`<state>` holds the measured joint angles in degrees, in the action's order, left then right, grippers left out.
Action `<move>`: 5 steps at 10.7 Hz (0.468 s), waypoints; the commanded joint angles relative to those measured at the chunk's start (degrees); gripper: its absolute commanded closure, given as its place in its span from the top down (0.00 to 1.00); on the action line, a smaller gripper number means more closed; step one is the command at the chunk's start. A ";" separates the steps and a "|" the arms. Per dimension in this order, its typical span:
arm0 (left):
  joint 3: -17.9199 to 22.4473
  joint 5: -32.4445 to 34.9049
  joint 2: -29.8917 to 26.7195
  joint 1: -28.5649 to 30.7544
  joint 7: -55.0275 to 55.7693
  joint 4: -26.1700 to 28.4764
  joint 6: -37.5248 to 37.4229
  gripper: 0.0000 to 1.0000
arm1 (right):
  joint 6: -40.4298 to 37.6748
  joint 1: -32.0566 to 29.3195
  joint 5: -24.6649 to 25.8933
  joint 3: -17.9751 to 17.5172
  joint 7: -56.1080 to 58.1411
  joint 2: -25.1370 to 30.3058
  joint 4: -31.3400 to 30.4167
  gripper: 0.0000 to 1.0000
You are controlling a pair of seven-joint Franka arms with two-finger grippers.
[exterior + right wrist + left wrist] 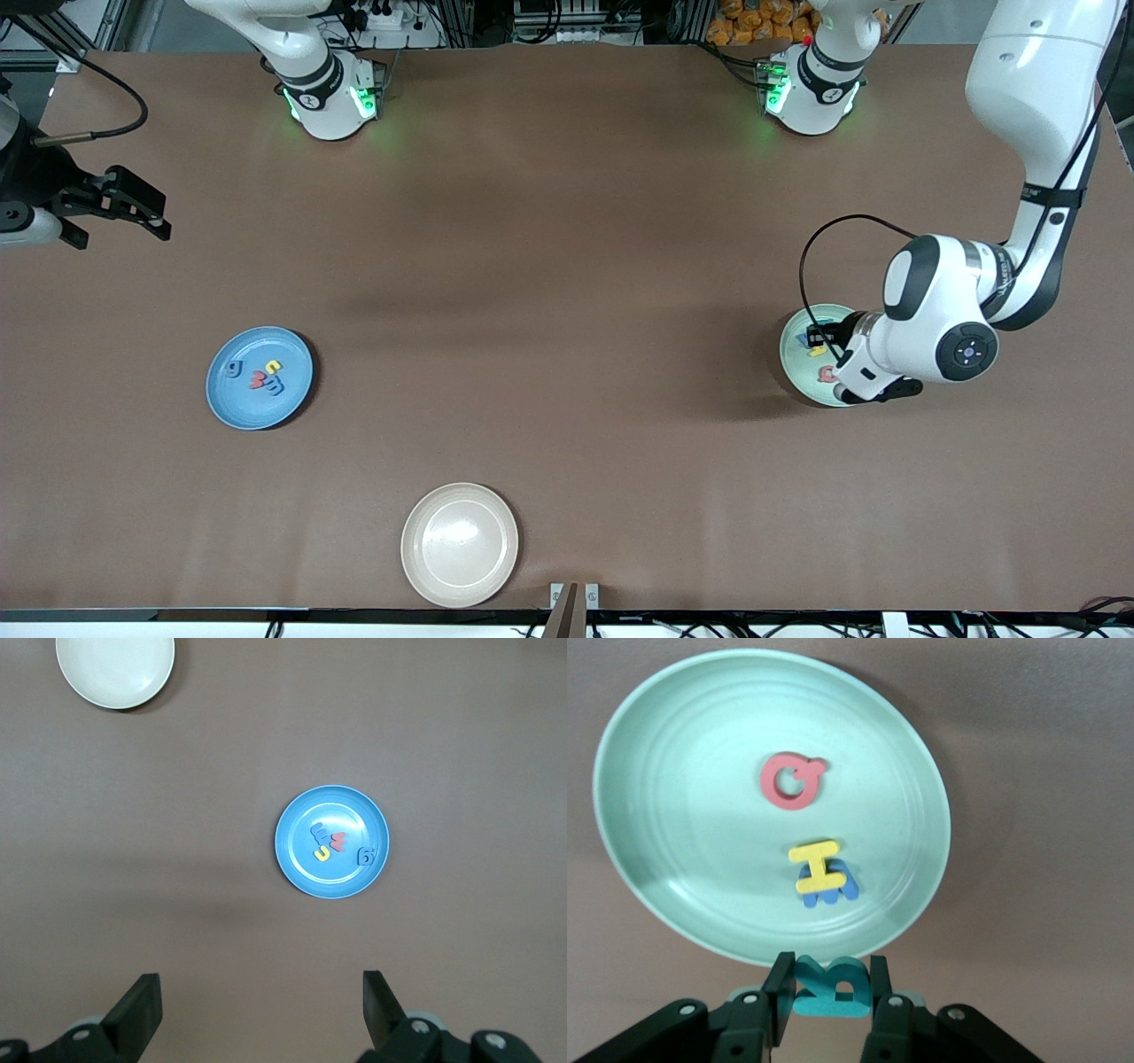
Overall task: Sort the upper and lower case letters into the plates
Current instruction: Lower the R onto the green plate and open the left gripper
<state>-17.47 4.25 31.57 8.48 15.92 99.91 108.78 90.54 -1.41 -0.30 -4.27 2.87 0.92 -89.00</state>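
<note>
Left wrist view: your left claw (831, 985) is clamped on a teal B (830, 986), hanging over the rim of the pale green plate (673, 753), where a red Q (791, 780) and a yellow H (816, 865) atop a blue letter (838, 888) lie. Looks like the last drop: ease inward, then release. Your right claw (262, 1008) waits wide open, empty, above the blue plate (232, 399) with four letters.
</note>
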 commanded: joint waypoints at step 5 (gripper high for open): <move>-0.29 3.57 1.04 2.68 -11.68 -1.12 0.90 1.00 | -0.10 -0.44 -0.84 0.41 0.73 1.19 -1.17 1.00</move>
<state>-17.50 6.22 33.07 11.28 6.81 99.37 110.05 90.69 -1.43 -0.30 -4.02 2.88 0.92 -89.30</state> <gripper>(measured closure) 0.348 0.000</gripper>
